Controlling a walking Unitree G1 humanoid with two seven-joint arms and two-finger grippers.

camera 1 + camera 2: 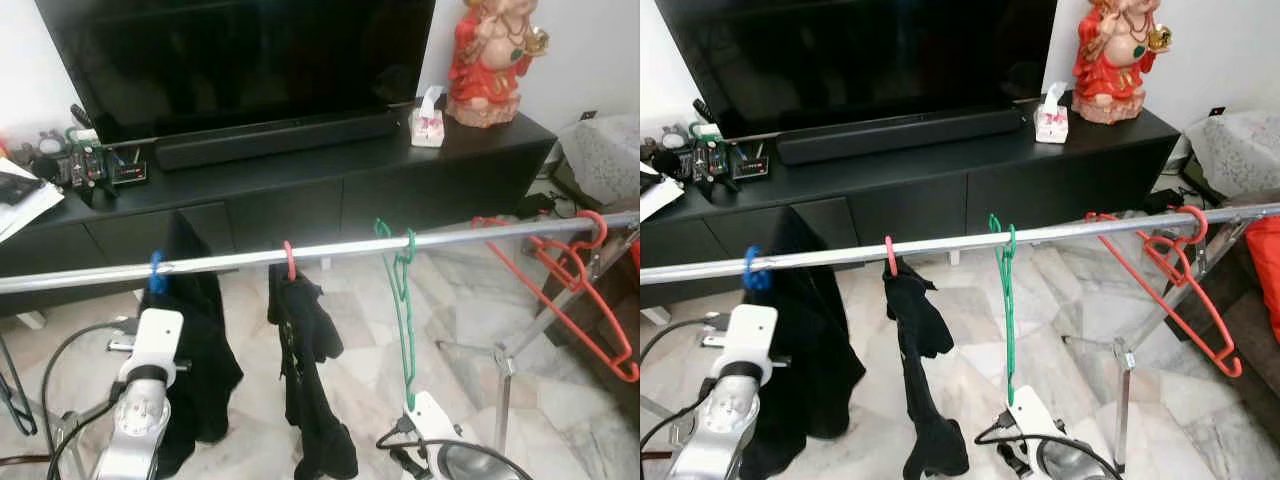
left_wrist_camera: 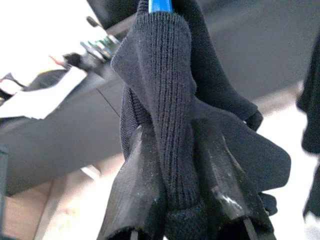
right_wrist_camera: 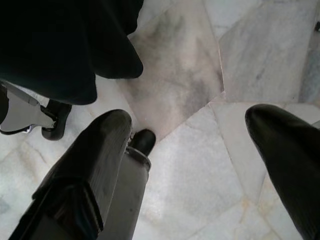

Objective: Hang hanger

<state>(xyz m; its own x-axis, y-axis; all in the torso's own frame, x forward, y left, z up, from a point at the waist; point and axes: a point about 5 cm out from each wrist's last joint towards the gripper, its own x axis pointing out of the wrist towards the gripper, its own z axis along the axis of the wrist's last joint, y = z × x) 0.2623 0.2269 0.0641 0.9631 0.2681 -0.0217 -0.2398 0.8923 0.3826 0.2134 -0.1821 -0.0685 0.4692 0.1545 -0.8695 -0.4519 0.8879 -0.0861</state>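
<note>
A silver clothes rail crosses in front of me. On it hang a blue hanger with a black knitted garment, a pink hanger with another black garment, an empty green hanger and red hangers at the right end. My left arm reaches up under the blue hanger. My left gripper is shut on the black knitted garment just below the blue hanger. My right gripper is open, low over the marble floor.
Behind the rail stands a black TV console with a TV, a soundbar, a tissue box and a red statue. The rack's metal leg stands at the right. Cables lie low on the left.
</note>
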